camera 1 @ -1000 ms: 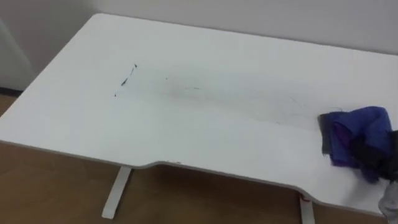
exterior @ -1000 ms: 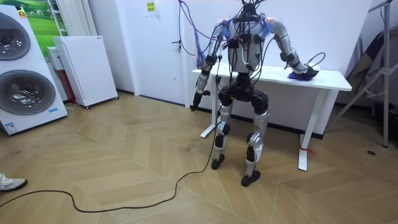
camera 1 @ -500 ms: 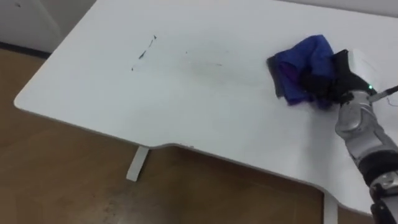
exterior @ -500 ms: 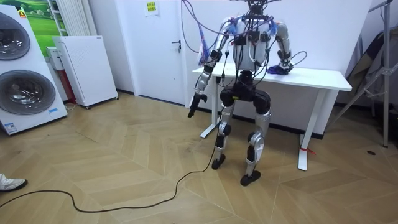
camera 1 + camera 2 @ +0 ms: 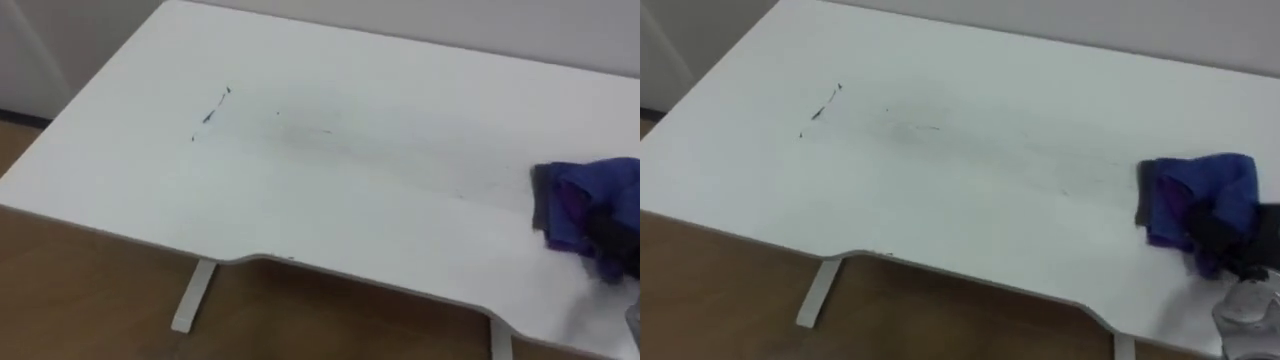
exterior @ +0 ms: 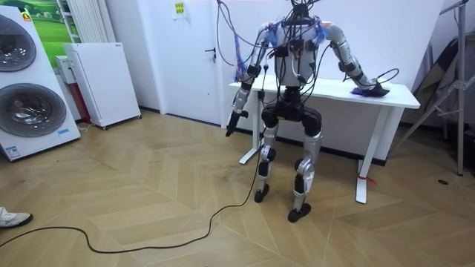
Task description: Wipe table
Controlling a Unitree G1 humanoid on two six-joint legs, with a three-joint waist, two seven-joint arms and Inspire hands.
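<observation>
**Cloth (image 5: 1200, 195) at the table's (image 5: 330, 200) right end**

The cloth is laid on the table near its right end, with the right hand (image 5: 1245, 245) set upon it. Scribbled marks (image 5: 210, 115) are found well apart from it, on the left half.

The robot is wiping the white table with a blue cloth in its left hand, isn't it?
No, the blue cloth is in its right hand, on the white table, as the right eye view shows. The room view has its left hand hanging beside its body.

No legible text (yellow door notice (image 6: 180, 9) too small)
</observation>
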